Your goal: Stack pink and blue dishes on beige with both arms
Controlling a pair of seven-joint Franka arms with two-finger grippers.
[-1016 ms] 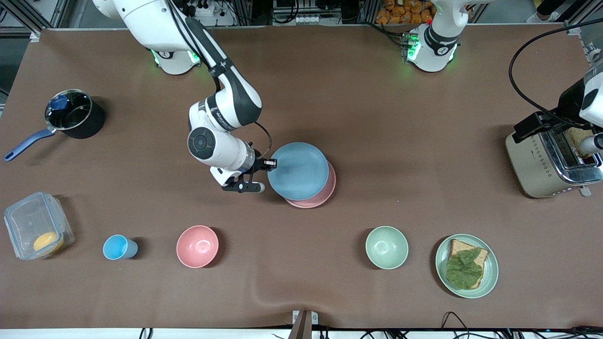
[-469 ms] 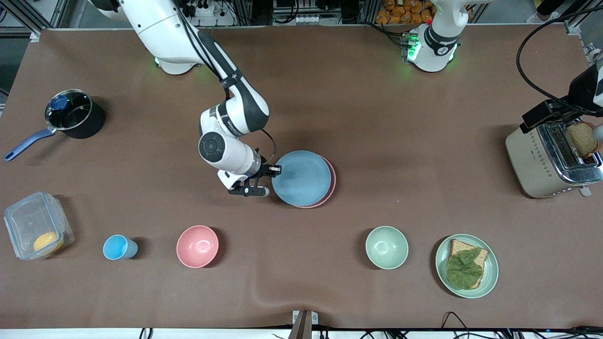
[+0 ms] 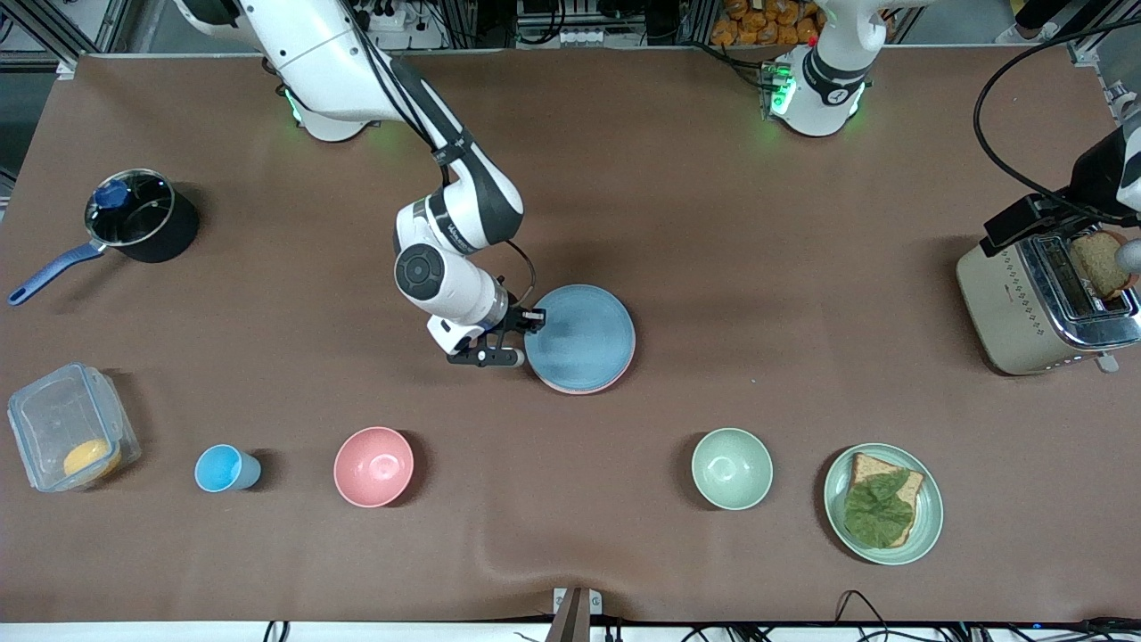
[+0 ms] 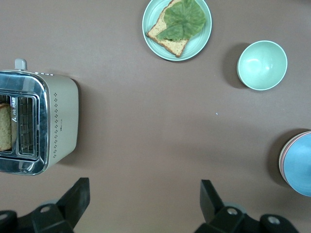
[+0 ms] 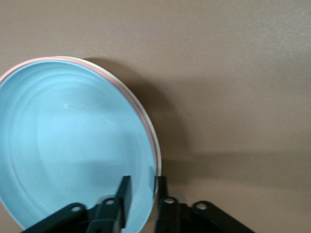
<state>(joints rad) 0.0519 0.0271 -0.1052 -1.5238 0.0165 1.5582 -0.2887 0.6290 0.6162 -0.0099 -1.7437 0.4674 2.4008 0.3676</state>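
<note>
1. Where the front view looks down on the table, the blue plate sits on the pink plate in the middle of the table, only a thin pink crescent showing at the edge nearer the camera. The right gripper is at the stack's rim on the side toward the right arm's end of the table, fingers opening to release the blue plate's edge. The left gripper is over the toaster at the left arm's end, where that arm waits; its fingers cannot be read from this view. The pink bowl, blue cup and green bowl stand nearer the camera and apart from the stack.

2. The left wrist view shows that gripper's fingers spread wide with nothing between them, above bare table, with the toaster, the sandwich plate and the stack's edge all in sight.

3. The right wrist view has the fingers opening at the blue plate's rim, pink and what is probably the beige plate showing as thin lines beneath. The plates look stiff, light and matte, so a rim pinch should hold, though a flat plate gripped at one edge may tip or slide; the rim is the only purchase.
</note>
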